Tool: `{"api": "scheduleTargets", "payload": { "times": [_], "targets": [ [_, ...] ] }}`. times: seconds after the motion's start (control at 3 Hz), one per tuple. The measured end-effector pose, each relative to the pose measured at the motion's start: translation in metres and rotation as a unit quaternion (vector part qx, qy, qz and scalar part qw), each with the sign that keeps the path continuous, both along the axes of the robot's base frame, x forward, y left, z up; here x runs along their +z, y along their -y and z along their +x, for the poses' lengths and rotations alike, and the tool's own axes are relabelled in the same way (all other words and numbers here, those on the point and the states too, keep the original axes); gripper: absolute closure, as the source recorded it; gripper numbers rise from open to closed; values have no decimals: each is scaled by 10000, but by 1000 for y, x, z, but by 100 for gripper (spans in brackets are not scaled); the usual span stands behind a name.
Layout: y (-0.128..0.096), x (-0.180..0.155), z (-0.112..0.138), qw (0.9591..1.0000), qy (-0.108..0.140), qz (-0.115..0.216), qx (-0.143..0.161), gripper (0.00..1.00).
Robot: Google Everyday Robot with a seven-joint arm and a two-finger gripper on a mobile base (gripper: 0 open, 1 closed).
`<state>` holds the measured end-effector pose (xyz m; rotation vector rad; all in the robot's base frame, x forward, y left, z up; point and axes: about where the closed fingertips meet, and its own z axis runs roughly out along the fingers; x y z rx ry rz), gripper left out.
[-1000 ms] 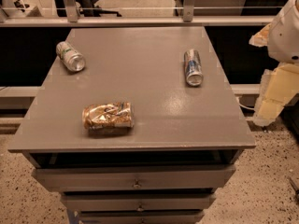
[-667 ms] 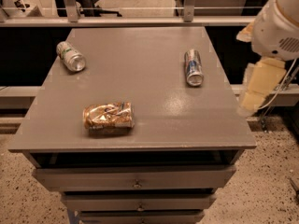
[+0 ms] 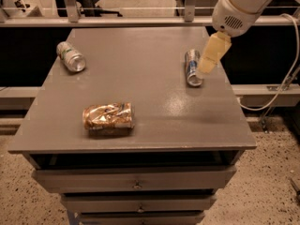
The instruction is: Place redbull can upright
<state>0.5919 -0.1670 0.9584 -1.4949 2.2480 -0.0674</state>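
The redbull can [image 3: 191,67], blue and silver, lies on its side on the grey table top [image 3: 150,93] at the right, its silver end facing me. My gripper [image 3: 209,59] hangs from the white arm at the upper right, just above and right of the can, partly overlapping its right edge. I cannot tell whether it touches the can.
A green and silver can [image 3: 71,56] lies on its side at the back left. A gold-brown foil snack bag [image 3: 108,117] lies at the front left. Drawers sit under the table top. A cable hangs at the right beyond the table edge.
The arm has swung left from beside the table's right edge to over the table, bringing the gripper next to the redbull can. The objects have not moved.
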Motion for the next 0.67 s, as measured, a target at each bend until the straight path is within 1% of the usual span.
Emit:
{"api": "scheduleTargets", "payload": {
  "times": [0.33, 0.67],
  "targets": [
    [-1, -24, 47, 9958, -143, 431, -798, 0],
    [-2, -48, 80, 9829, -357, 706, -1663, 0]
  ]
}}
